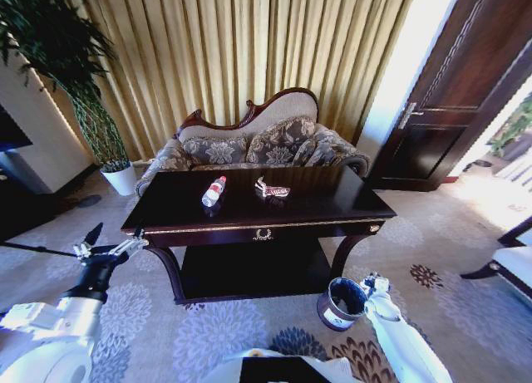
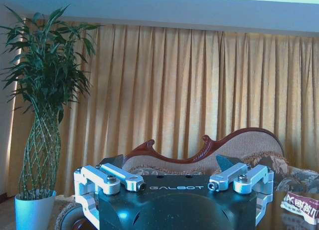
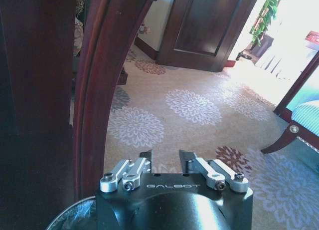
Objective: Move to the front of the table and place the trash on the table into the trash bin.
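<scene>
Left gripper (image 1: 106, 243) was held with its fingers spread wide and nothing between them, level with the table's front left corner and just off that edge. Right gripper (image 1: 371, 284) was kept low by the bin (image 1: 340, 303), beside the table's right front leg; in the right wrist view its fingers (image 3: 145, 157) stood apart on empty air, with the bin rim (image 3: 70, 219) at the lower left.

On the table (image 1: 332, 207) the trash was seen well back from the front edge. The bottle (image 1: 214, 191) lay on its side left of centre, red cap toward the sofa, its long axis running roughly front to back with a slight lean. The wrapper (image 1: 273, 189) lay just right of it, near the middle; its edge was also caught in the left wrist view (image 2: 299, 207). No paper wad could be made out.

From the left gripper the bottle was placed ahead and to the right, across the tabletop. That arm was judged the nearer and the better raised for a first pick, since the right one was sunk below table height. A grasp across the bottle's width was judged to suit, with the fingers closed from left and right.
</scene>
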